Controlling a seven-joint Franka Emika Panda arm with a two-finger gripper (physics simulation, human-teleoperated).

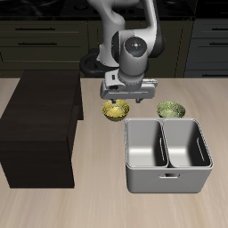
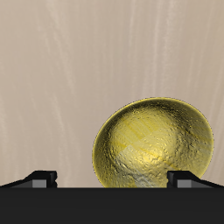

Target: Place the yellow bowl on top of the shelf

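The shelf [image 1: 40,125] top lies bare, while the grey bin [image 1: 167,156] sits just in front of the bowls.

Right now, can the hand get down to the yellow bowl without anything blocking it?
Probably yes. The hand hangs just above the yellow bowl, nothing lies between them, and the shelf and green bowl stand clear.

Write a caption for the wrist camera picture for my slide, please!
Looking down past the open jaws at the yellow bowl sitting on the pale wooden table.

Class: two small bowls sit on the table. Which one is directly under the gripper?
The yellow bowl, golden, nearest the shelf. The olive-green bowl sits apart from the gripper.
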